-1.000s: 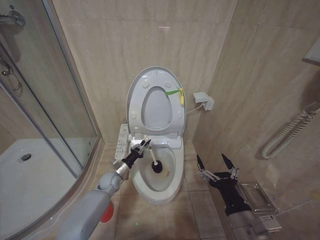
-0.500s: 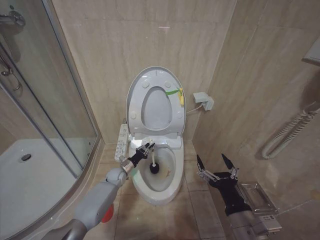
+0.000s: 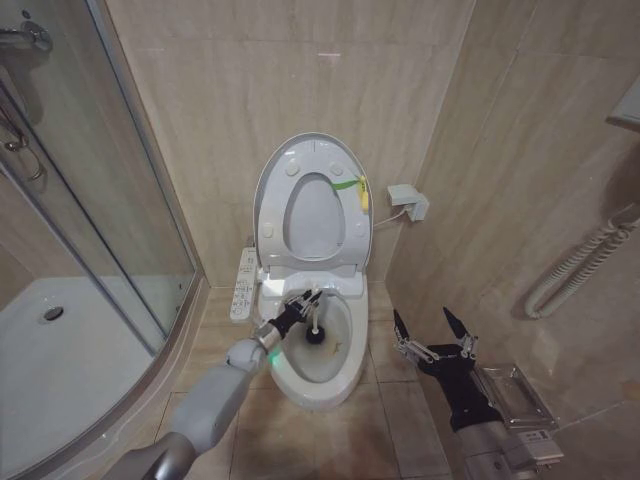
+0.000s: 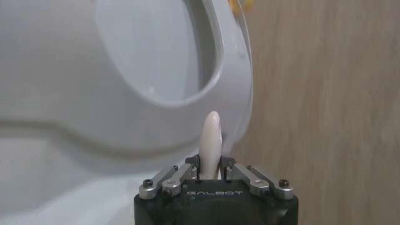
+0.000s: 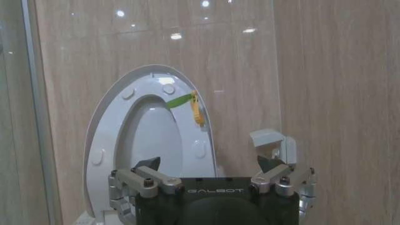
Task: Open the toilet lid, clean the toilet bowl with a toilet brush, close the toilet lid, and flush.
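White brush (image 3: 314,322) sits head-down in the bowl (image 3: 345,372), my left gripper (image 3: 303,303) pinching its handle near the rim, right gripper (image 3: 433,334) wide open aside — any jerk could flick it out.

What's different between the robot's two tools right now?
The left tool is shut on the brush handle and reaches over the bowl, with the brush head down inside; the right tool is open and holds nothing. The left is out over the toilet; the right hangs off to the bowl's side, above the floor. Both are the same black, metal-fingered kind.
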`<state>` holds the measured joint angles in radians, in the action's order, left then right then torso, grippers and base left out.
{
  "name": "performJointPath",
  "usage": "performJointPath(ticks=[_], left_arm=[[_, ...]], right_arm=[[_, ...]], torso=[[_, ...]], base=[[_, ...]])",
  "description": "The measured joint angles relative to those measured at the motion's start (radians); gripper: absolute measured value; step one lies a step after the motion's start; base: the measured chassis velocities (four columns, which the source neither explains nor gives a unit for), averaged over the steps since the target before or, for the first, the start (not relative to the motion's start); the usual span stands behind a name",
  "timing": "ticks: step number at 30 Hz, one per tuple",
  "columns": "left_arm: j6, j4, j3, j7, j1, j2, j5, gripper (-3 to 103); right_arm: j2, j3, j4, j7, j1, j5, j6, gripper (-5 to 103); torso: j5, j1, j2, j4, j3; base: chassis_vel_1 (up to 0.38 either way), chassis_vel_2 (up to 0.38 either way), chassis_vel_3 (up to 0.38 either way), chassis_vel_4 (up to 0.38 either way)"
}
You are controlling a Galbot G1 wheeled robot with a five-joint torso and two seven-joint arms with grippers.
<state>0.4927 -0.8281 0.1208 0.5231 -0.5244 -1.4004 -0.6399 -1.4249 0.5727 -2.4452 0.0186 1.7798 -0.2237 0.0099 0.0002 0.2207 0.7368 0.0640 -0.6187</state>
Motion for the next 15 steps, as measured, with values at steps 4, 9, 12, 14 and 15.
performJointPath(ticks=[4,9,12,14,15], left_arm=[[0.032,0.031,-0.03,-0.016,0.019,-0.082,-0.059,21],[0.036,0.045,-0.045,-0.018,0.014,-0.111,-0.062,21],[0.033,0.068,-0.064,-0.012,-0.025,-0.122,-0.06,21],[0.032,0.074,-0.072,-0.009,-0.038,-0.123,-0.062,21],[0.034,0.077,-0.077,-0.005,-0.046,-0.122,-0.062,21]], right_arm=[[0.0,0.0,0.0,0.0,0.0,0.0,0.0,100],[0.0,0.0,0.0,0.0,0.0,0.0,0.0,100],[0.0,0.0,0.0,0.0,0.0,0.0,0.0,100],[0.0,0.0,0.0,0.0,0.0,0.0,0.0,100],[0.0,0.0,0.0,0.0,0.0,0.0,0.0,100]], torso=[[-0.0001,0.0,0.0,0.0004,0.0],[0.0002,0.0,0.0,0.0001,0.0],[0.0,0.0,0.0,-0.0004,0.0],[-0.0001,0.0,0.0,-0.0004,0.0],[-0.0001,0.0,0.0,-0.0005,0.0]], base=[[0.0,0.0,0.0,0.0],[0.0,0.0,0.0,0.0],[0.0,0.0,0.0,0.0],[0.0,0.0,0.0,0.0],[0.0,0.0,0.0,0.0]])
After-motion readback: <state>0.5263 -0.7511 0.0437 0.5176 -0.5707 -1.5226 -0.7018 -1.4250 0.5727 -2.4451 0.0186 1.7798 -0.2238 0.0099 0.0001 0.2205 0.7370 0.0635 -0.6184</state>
